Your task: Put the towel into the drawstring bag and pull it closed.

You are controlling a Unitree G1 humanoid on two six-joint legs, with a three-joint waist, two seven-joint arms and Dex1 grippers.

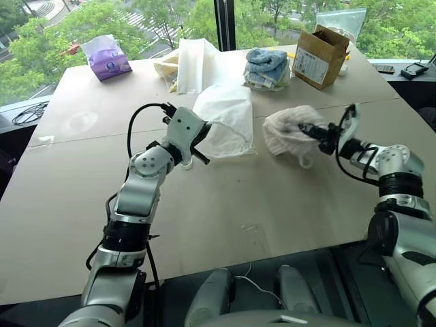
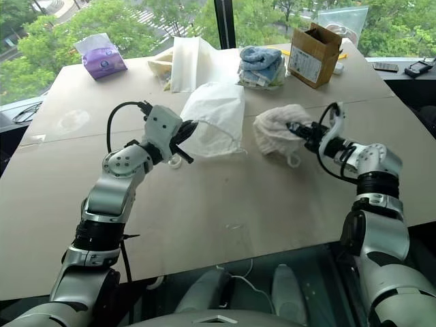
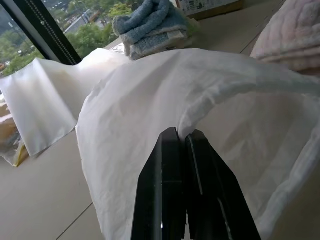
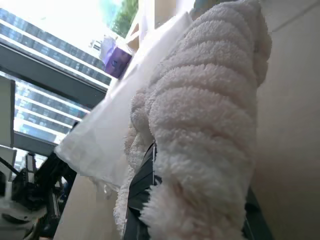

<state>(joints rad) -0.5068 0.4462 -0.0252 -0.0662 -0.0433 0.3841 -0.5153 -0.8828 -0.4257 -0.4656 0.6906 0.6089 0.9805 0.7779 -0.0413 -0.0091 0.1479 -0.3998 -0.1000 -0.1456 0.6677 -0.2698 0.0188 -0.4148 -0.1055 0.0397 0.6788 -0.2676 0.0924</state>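
The white wrinkly drawstring bag [image 1: 227,122] hangs a little above the table centre, its mouth edge pinched by my left gripper [image 1: 202,131], which is shut on the fabric [image 3: 180,135]. To its right the pale pinkish towel [image 1: 286,131] is bunched up and lifted just off the table, with a small white loop [image 1: 304,162] dangling below. My right gripper [image 1: 305,128] is shut on the towel's right side. In the right wrist view the towel [image 4: 210,120] covers the fingers almost entirely.
At the back of the table stand a purple tissue pack [image 1: 109,63], a flat cream-white sheet [image 1: 194,63], a stack of blue towels [image 1: 267,67] and an open cardboard box [image 1: 320,48]. Windows lie beyond the far edge.
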